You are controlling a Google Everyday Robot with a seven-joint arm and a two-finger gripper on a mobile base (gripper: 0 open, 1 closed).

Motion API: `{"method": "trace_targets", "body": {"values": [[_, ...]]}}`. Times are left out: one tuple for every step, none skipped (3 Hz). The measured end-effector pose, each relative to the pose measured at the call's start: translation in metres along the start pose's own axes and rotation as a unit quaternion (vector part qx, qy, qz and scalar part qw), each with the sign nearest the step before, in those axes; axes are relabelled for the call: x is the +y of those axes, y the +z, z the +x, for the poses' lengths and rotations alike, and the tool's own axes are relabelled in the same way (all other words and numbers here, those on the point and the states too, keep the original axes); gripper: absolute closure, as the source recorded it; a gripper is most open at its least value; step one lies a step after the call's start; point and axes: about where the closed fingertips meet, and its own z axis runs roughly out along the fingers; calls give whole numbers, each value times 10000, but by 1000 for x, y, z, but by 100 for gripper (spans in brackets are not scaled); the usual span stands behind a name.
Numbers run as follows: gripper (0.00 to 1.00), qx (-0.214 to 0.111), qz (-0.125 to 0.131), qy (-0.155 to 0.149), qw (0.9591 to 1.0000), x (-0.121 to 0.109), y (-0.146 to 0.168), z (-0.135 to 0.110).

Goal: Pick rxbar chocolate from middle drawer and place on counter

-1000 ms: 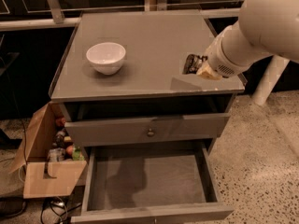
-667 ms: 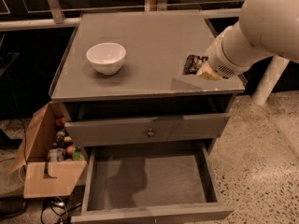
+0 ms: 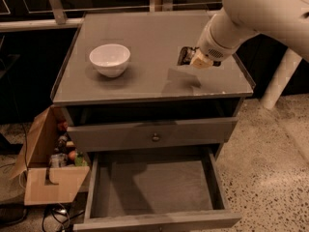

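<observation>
Over right side of counter (image 3: 145, 33) surface, gripper (image 3: 189, 57) fingers pinching rxbar chocolate (image 3: 183, 56); placing step, next needing lowering and release.

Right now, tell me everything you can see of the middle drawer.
The middle drawer is pulled far out below the knobbed drawer front. It looks like grey-painted wood: a wide, shallow tray with a plain flat floor, low side walls and a front panel at the picture's bottom edge. Shadow covers its left part, and nothing shows lying in it. Nothing touches it: the pincer hangs higher up, over the right side of the counter.
</observation>
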Motion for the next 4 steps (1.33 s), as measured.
{"method": "trace_targets", "body": {"values": [[100,119,-290,-159,9994,-6,26,-5],[100,340,-709,-498,9957,3,47,-1],[100,425,-1099,-729,9904,11,59,8],[100,227,-1383,-741,9874,18,63,14]]}}
